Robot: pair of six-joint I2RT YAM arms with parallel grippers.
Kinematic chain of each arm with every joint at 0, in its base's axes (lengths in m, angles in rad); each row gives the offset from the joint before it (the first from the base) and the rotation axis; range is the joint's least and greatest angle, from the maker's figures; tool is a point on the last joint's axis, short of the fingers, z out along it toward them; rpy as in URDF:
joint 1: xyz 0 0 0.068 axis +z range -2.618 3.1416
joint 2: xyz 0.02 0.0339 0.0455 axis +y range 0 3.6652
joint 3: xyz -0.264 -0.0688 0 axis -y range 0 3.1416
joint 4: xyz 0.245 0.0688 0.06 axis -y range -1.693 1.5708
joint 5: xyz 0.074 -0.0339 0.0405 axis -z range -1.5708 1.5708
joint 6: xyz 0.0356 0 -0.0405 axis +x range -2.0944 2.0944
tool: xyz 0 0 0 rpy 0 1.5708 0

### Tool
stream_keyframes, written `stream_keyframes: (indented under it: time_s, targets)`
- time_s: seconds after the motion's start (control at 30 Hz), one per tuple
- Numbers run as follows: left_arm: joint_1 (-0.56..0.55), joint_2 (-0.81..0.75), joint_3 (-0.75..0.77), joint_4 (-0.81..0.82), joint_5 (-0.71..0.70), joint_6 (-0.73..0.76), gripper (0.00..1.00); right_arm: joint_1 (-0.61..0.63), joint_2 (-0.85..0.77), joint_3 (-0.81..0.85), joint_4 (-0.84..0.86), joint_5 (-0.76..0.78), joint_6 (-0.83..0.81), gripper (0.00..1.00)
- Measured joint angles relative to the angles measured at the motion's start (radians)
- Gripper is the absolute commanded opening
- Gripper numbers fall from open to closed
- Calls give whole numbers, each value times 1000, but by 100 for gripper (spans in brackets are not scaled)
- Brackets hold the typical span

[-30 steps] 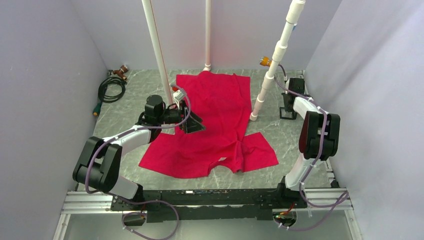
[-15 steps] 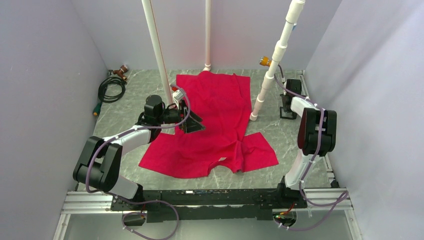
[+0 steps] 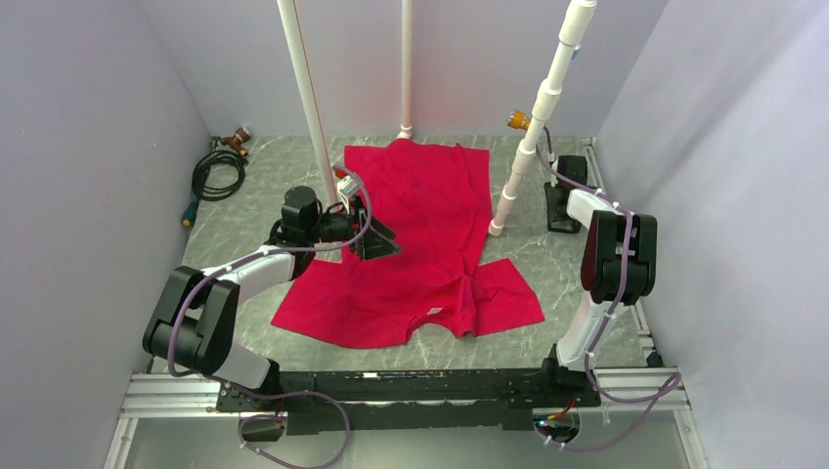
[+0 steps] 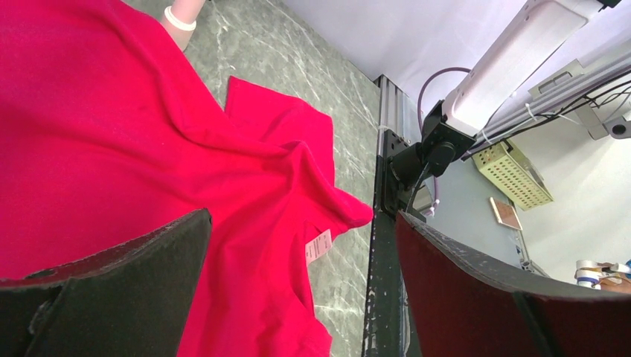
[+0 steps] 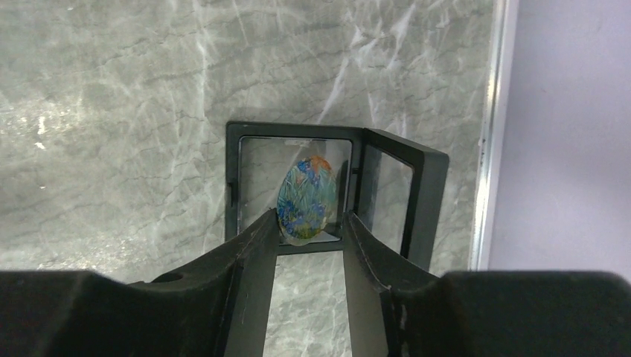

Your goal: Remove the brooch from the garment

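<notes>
Your left gripper gapes over the red shirt, its white label unreadable. Your right gripper, parted, flanks the brooch in a black case on the marbled table.

You have a grey marbled table carrying the red T-shirt spread across its middle, a coiled black hose at the far left (a brass-coloured fitting beside it), three white pipes standing toward the back, and an open black case at the far right.
</notes>
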State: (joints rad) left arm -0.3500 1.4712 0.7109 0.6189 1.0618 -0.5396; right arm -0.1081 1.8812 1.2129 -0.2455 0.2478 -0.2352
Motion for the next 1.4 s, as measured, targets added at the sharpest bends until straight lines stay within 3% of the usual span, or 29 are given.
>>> stream_keyframes:
  time_s: [0.47,0.77,1.07,1.4]
  targets:
    - [0,23,0,3,0,-5,100,3,-88,-4,-54,-134,84,50]
    - [3,24,3,-78,-13,34,100,-9,-272,-87,-75,-247,154,50]
    - [7,-6,51,-391,-62,324,99,-145,-555,-324,-79,-387,95,50]
    - [12,-208,106,-888,-239,831,100,-155,-904,-507,-188,-600,-307,53]
